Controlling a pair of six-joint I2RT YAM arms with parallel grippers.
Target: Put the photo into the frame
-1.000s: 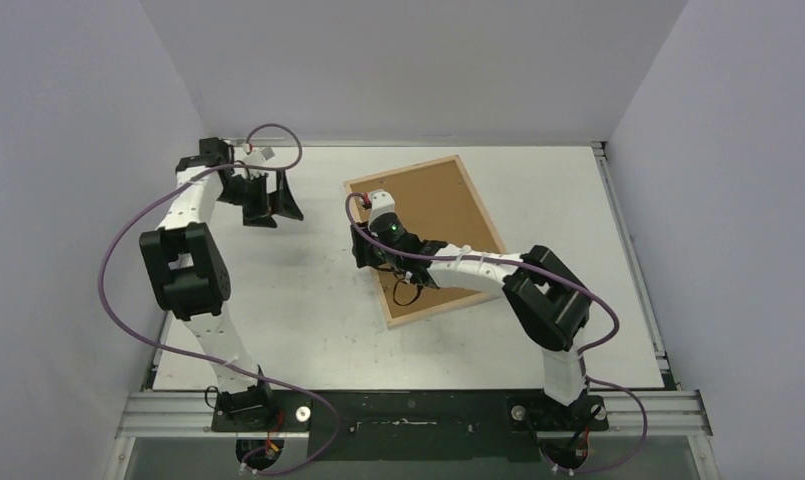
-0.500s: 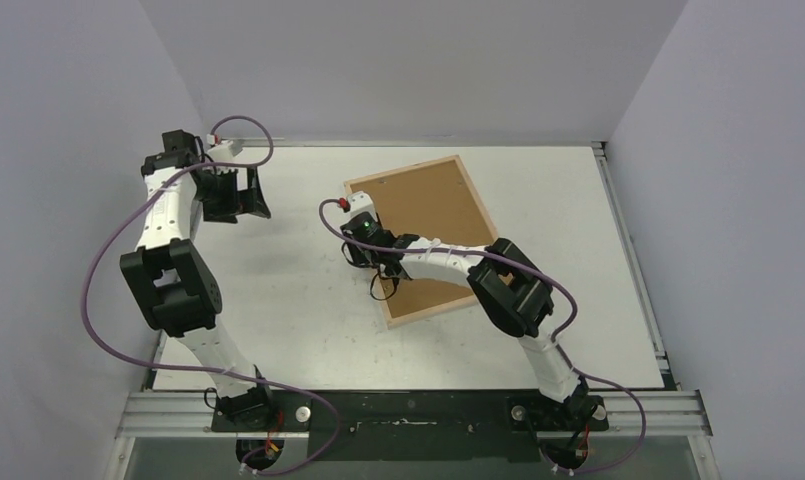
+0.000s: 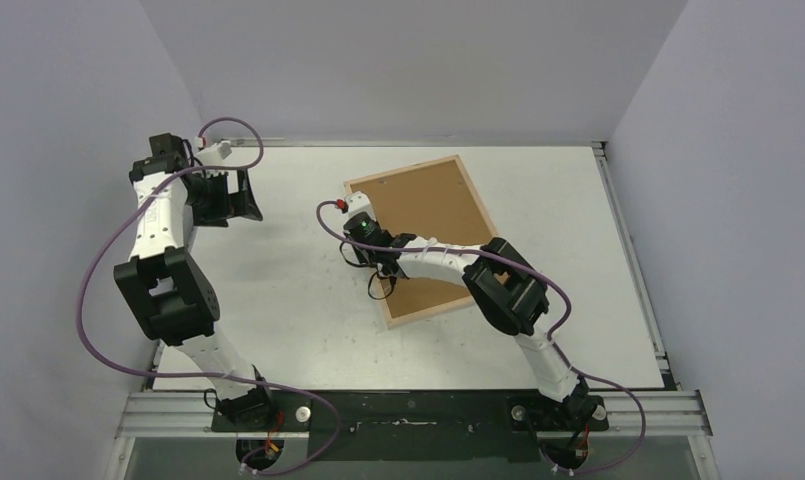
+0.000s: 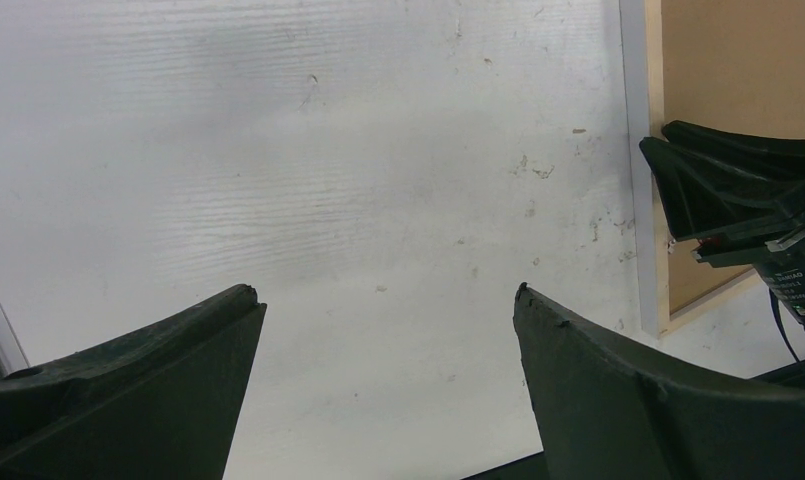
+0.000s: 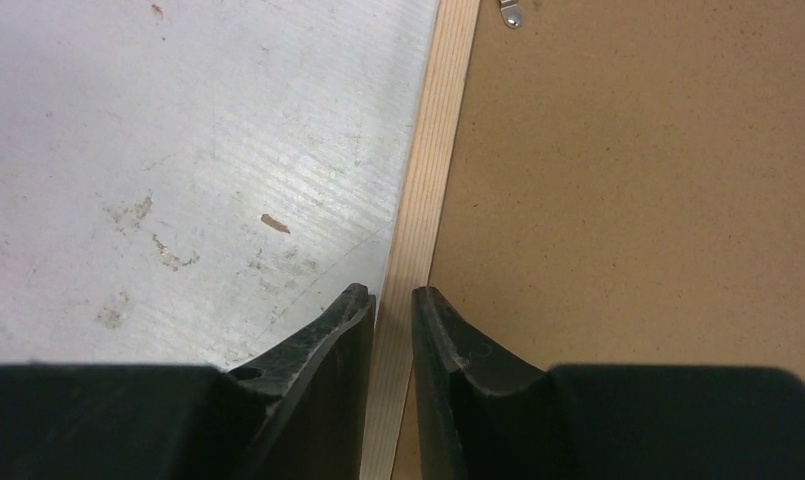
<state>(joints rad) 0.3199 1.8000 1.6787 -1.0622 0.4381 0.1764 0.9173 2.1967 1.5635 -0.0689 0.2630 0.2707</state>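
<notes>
The right arm has drawn in toward the near-left side of the frame, and its jaws have narrowed. The left arm has swung back toward the far left corner.

The frame lies flat on the tabletop, turned at an angle, with the brown backing panel facing up inside it. In the right wrist view one light wood slat of the frame runs straight away from the right jaws and passes between the two fingertips. The jaws are narrow, one tip at each edge of the slat. I cannot tell whether the tips press on the wood. The backing panel fills the view to the right of these jaws, and scuffed tabletop lies to their left. A small metal clip sits on the panel far ahead of the jaws, just right of the slat.

The left jaws stand wide, fingers far apart, with only bare tabletop between them. The frame's edge lies well off to their right.
</notes>
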